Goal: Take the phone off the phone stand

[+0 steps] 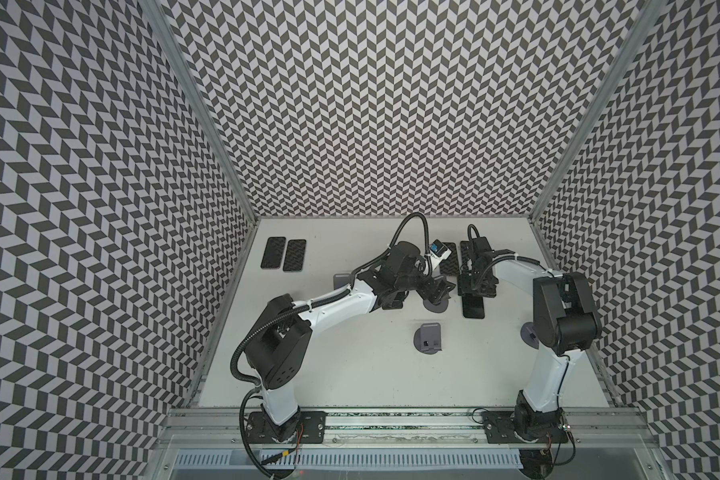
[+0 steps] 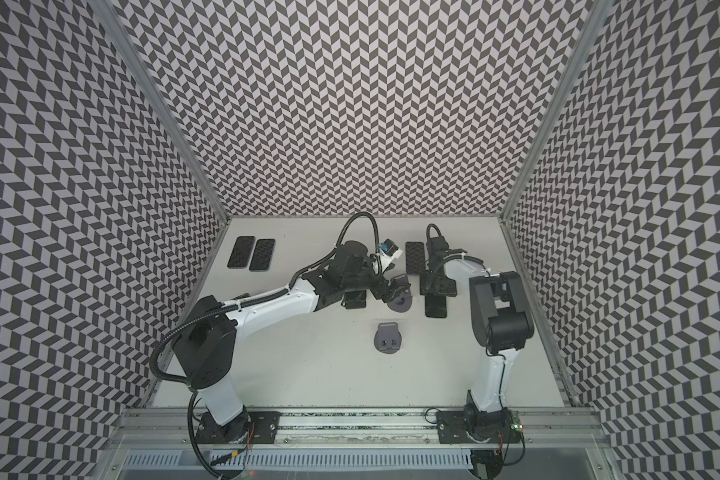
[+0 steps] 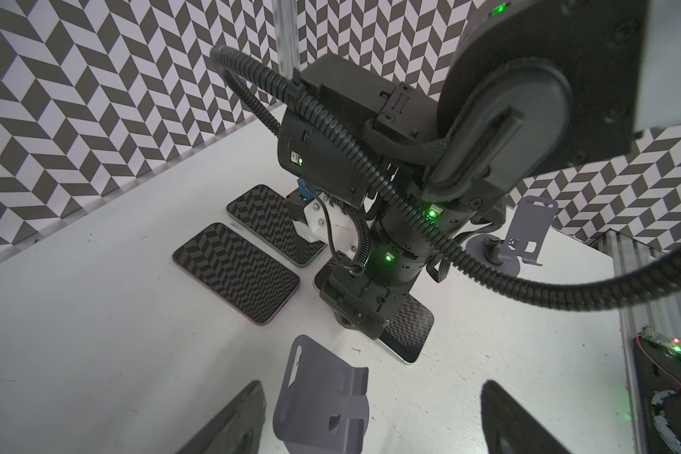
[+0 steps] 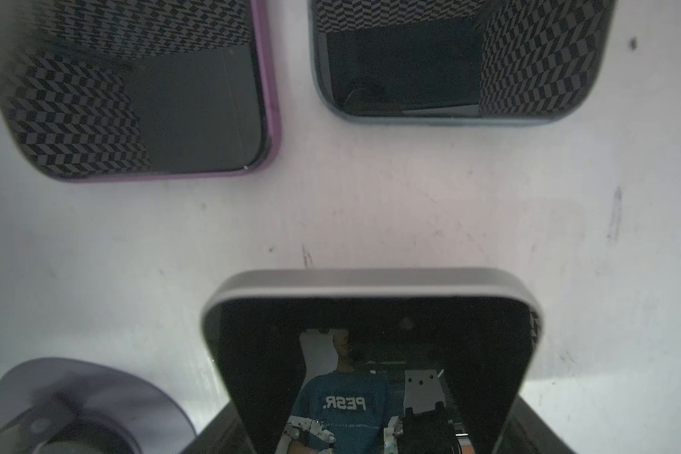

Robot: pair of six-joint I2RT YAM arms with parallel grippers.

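Phone (image 4: pixel 370 334): silver-edged, dark screen up, lying flat, clear of every stand. Whether it rests on the table (image 1: pixel 350 374) or sits just above it cannot be told.

Right gripper (image 4: pixel 374 430): pointing down, fingers closed on the phone's two long sides near one end.

Left gripper (image 3: pixel 372 385): fingers wide apart and holding nothing, well above the table.

Stand (image 3: pixel 323 397): grey, round base, upright back plate with slot and front lip. It stands below the left fingers, and just beside the phone, to its left in both top views.

Second stand (image 1: pixel 429 336): grey, bare, nearer the front edge, apart from both grippers.

Third stand (image 3: pixel 527 232): grey, bare, beside the right arm.

Fourth stand (image 1: pixel 341 277): mostly hidden behind the left arm.

Purple phone (image 4: pixel 134 98): flat on the table, screen up, beyond the held phone.

Blue-grey phone (image 4: pixel 460 59): flat, just beside the purple phone, not touching it.

Far phones (image 1: pixel 283 254): a pair lying side by side at the back left of the table, well apart from both arms.
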